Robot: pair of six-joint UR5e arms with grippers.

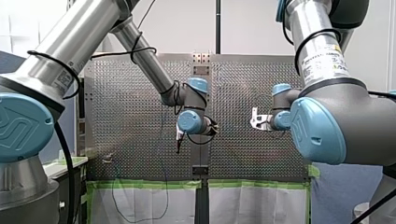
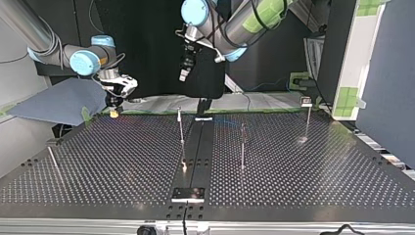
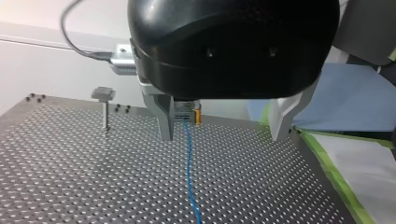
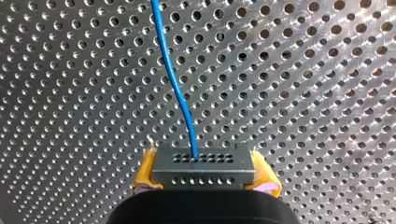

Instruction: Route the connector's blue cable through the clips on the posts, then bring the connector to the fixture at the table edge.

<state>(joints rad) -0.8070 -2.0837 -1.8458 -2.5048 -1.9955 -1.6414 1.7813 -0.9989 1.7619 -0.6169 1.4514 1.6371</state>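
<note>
Closest to your right wrist camera sits my right gripper [image 4: 204, 179], its yellow pads [image 4: 145, 171] clamped on the two ends of the connector [image 4: 203, 164]. You see a grey block with rows of small holes on its top and front faces. The blue cable [image 4: 175, 79] leaves one hole in the upper row and runs ahead in a gentle curve over the perforated table [image 4: 308, 93].

In the top view that arm comes in at the left with its wrist bent down. Its gripper hangs low over the table's far edge, the connector at its tip.

My left gripper [image 3: 223, 135] is released: its metal fingers [image 3: 164, 119] stand wide apart with nothing between them, above the table. Beyond them you see the connector in the other gripper, and the cable runs from it toward the camera over the table. A post with a clip [image 3: 104, 108] stands outside the fingers, apart from the cable.
</note>
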